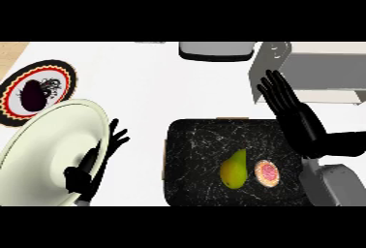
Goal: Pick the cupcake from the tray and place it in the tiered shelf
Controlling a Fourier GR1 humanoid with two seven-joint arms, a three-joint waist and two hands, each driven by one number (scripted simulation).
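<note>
Cupcake [268,173] on dark tray [193,160] beside pear [234,169]; our right hand [293,114] spread above. We judge it soft, light: grasp base sides.

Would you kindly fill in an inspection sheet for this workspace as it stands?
Surface: white counter, partly covered by dishes and a tray.
Job's things: cupcake lies on the black tray, right of a pear; tiered shelf stands at the far right.
Clutter: large pale plate at left; patterned plate with a dark item at far left; grey object at the far edge.
Hands: left hand holding the pale plate by its rim; right hand open above the tray's far right corner, holding nothing.
Cables: nothing seen.
Surroundings: wooden strip at far left.
</note>
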